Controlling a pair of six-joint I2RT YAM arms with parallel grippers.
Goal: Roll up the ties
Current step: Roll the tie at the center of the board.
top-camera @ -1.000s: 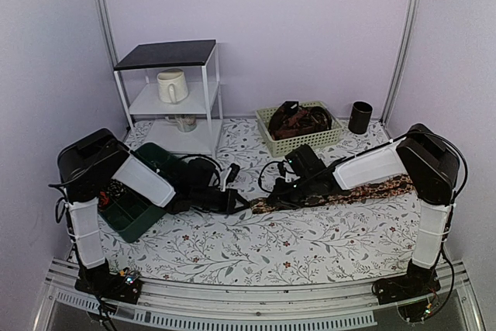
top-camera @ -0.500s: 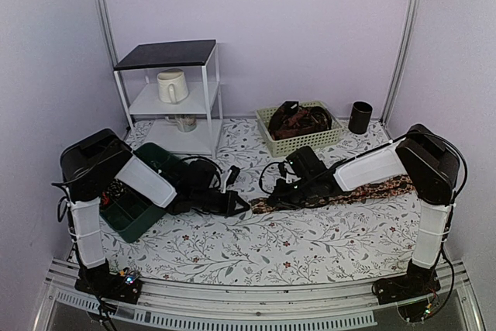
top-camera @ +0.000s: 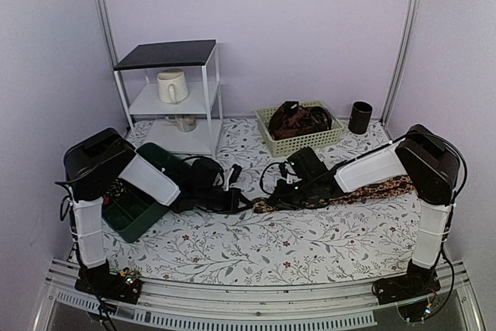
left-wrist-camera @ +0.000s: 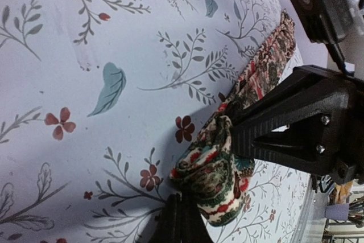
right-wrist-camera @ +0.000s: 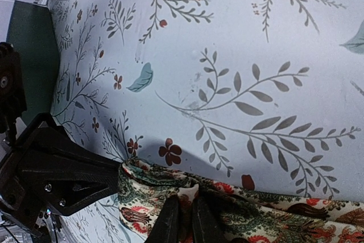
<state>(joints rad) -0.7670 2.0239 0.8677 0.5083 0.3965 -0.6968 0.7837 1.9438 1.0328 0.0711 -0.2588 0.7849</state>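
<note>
A patterned tie (top-camera: 364, 190) lies across the floral tablecloth, running from mid-table toward the right arm. Its left end is folded into a small bundle (left-wrist-camera: 219, 180). My left gripper (top-camera: 246, 204) is shut, and its fingertips (left-wrist-camera: 182, 220) press against the bundle's near side with nothing between them. My right gripper (top-camera: 277, 196) is shut on a fold of the tie (right-wrist-camera: 273, 220) just behind the bundle, its tips (right-wrist-camera: 186, 220) pinching the cloth. The right gripper's black fingers (left-wrist-camera: 273, 112) also appear in the left wrist view, and the two grippers almost meet.
A pale basket (top-camera: 304, 145) holding more ties stands at the back. A black cup (top-camera: 359, 117) is to its right. A dark green box (top-camera: 136, 222) sits under the left arm. A white shelf (top-camera: 203, 110) with a mug (top-camera: 172, 85) stands back left.
My left arm has slid a little to the right, bringing its gripper up against the tie's folded end. The right arm has barely moved.
</note>
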